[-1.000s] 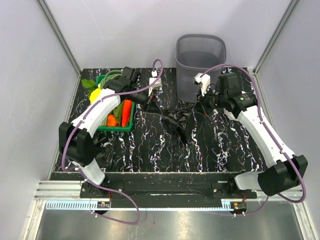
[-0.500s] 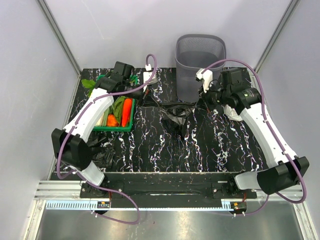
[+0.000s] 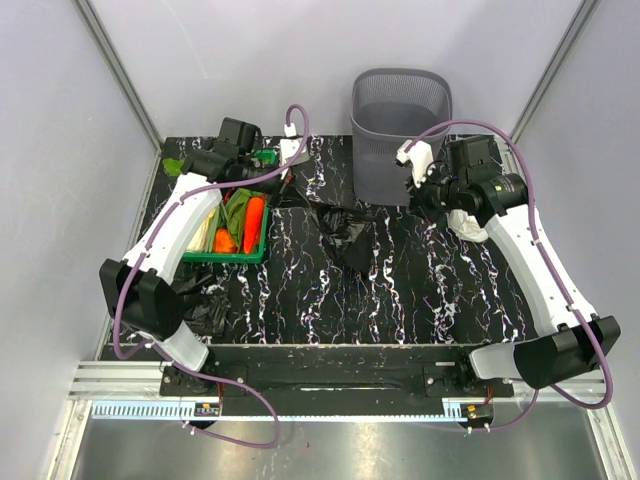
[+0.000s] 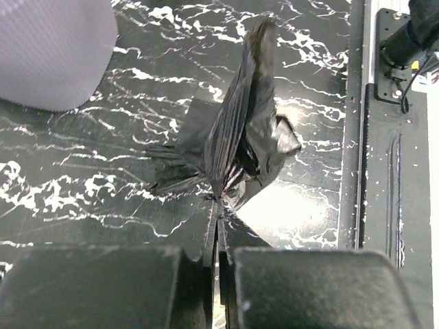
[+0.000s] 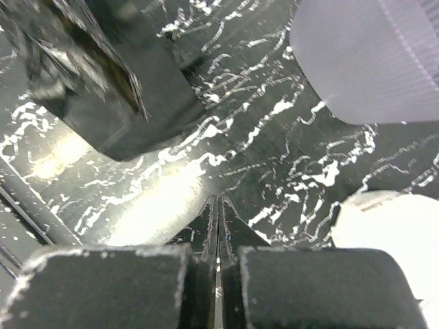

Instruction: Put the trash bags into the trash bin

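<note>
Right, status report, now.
Left hand shut on trash bag, just short of trash bin. Right hand shut, grip unclear. Second bag on table near left base. Nothing blocks bin.

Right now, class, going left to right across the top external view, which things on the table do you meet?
The green vegetable crate → black trash bag stretched out mid-table → grey mesh trash bin.

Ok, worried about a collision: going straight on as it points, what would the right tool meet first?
The right tool would probably meet the marbled table top, between the trash bag and the trash bin; depth is unclear.
</note>
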